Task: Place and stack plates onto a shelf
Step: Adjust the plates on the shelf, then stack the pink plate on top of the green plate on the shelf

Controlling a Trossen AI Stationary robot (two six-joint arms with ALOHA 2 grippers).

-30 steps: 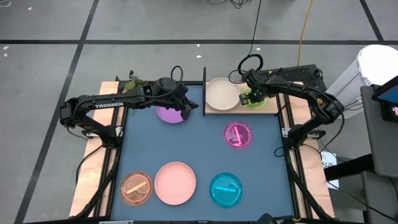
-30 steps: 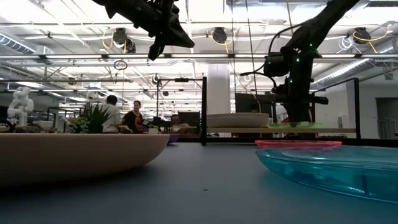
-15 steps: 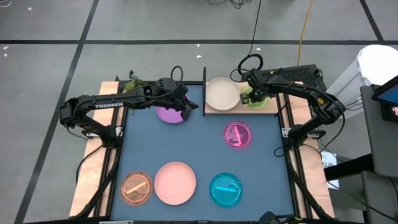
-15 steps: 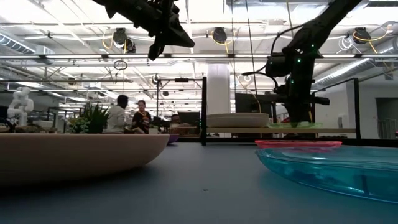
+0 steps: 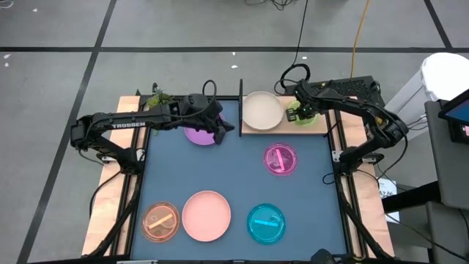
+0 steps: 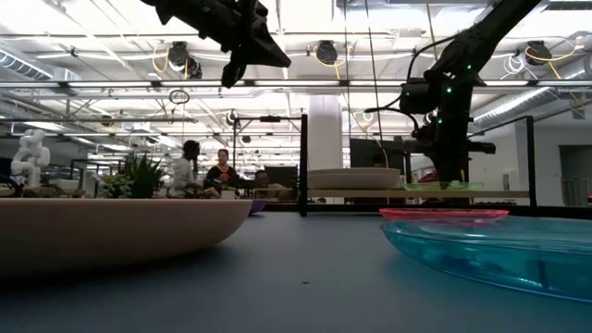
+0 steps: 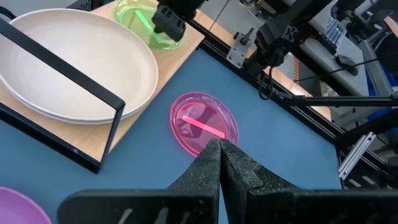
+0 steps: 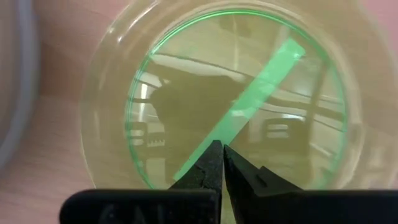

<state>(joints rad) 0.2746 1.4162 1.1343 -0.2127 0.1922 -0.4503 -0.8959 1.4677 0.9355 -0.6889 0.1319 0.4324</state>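
Right gripper [image 5: 295,114] closed, empty, directly above green dish [image 5: 302,117] on shelf [image 5: 319,126], beside cream plate [image 5: 261,110]. Left gripper [image 5: 220,132] closed, raised over purple plate [image 5: 198,135] on blue mat [image 5: 234,176].

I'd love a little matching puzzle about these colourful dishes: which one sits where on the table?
Things:
1. green dish
2. cream plate
3. purple plate
4. cyan dish

Places:
A. on the wooden shelf, next to its black upright panel
B. on the blue mat, partly under the left arm
C. on the shelf, below the right end effector
D. on the mat, right of the pink plate

Pairs: 1-C, 2-A, 3-B, 4-D
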